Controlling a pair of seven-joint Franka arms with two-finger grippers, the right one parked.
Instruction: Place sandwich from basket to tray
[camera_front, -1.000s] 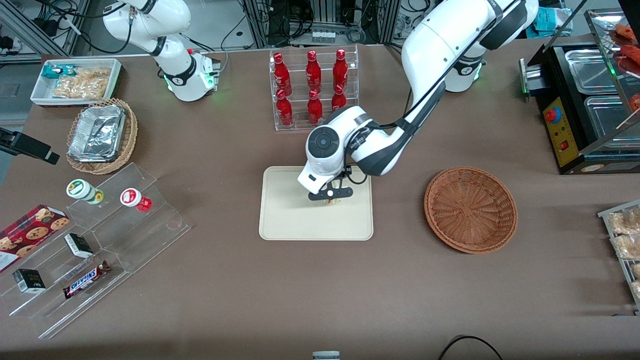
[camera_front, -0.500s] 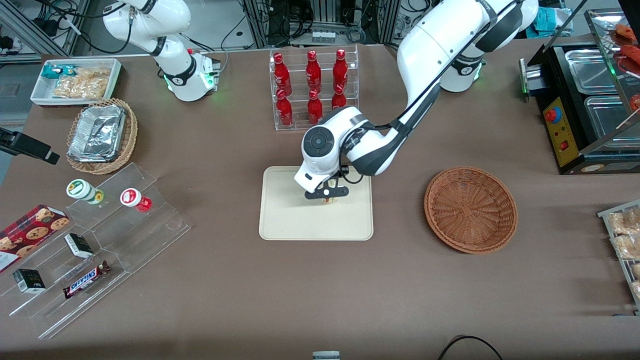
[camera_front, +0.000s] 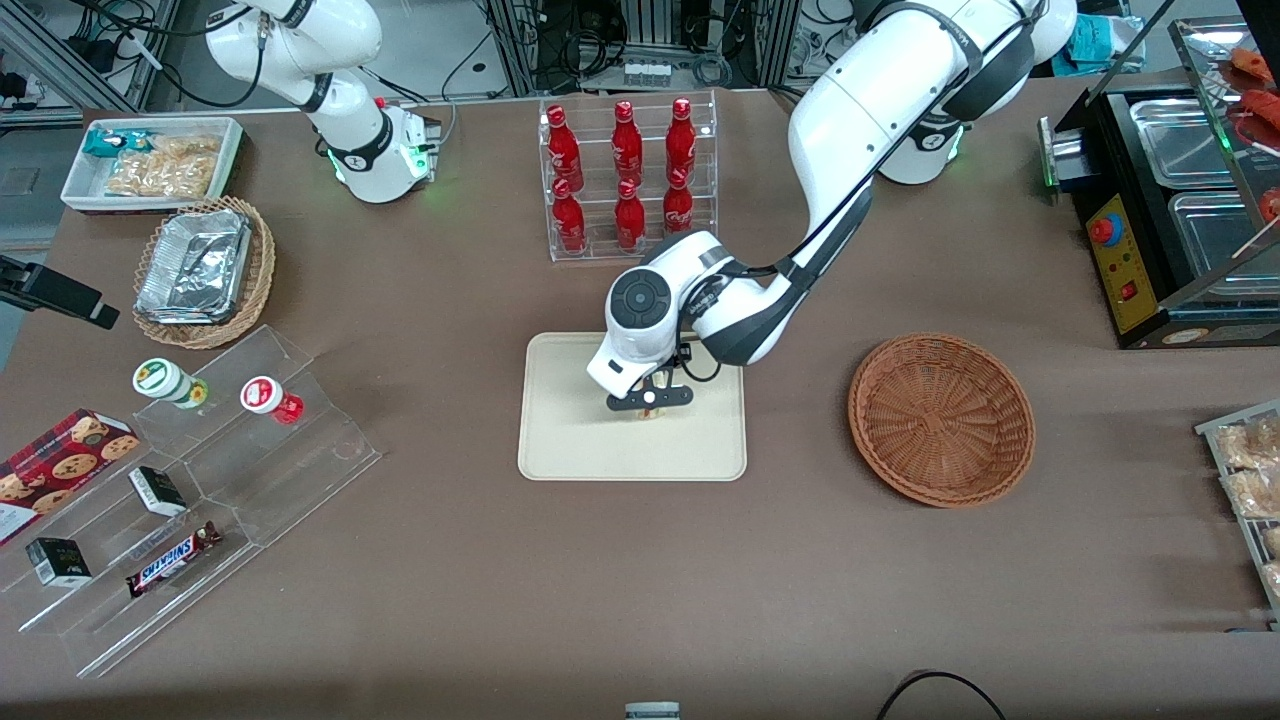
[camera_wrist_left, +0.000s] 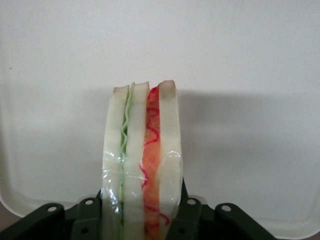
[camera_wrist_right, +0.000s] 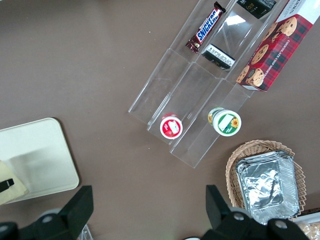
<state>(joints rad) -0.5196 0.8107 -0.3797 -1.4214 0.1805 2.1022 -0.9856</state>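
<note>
The sandwich (camera_wrist_left: 142, 160), a wedge of white bread with green and red-orange filling in clear wrap, stands on edge between the dark fingers (camera_wrist_left: 192, 217) of my left gripper (camera_wrist_left: 142, 215), which is shut on it. In the front view the gripper (camera_front: 650, 404) is low over the middle of the cream tray (camera_front: 570, 430), and only a sliver of the sandwich (camera_front: 650, 413) shows under it. The tray's pale surface (camera_wrist_left: 240, 60) fills the wrist view, and the sandwich's shadow starts right at its tip. I cannot tell whether the tip touches the tray. The reddish-brown basket (camera_front: 940, 420) lies empty beside the tray, toward the working arm's end.
A clear rack of red bottles (camera_front: 625, 180) stands farther from the camera than the tray. Clear stepped shelves with small jars and snacks (camera_front: 200, 470) and a tan basket of foil trays (camera_front: 200, 270) lie toward the parked arm's end. A black food warmer (camera_front: 1170, 200) sits at the working arm's end.
The left gripper, still holding the sandwich, has sunk lower over the tray and shifted slightly toward the parked arm's end. The basket and tray have not moved.
</note>
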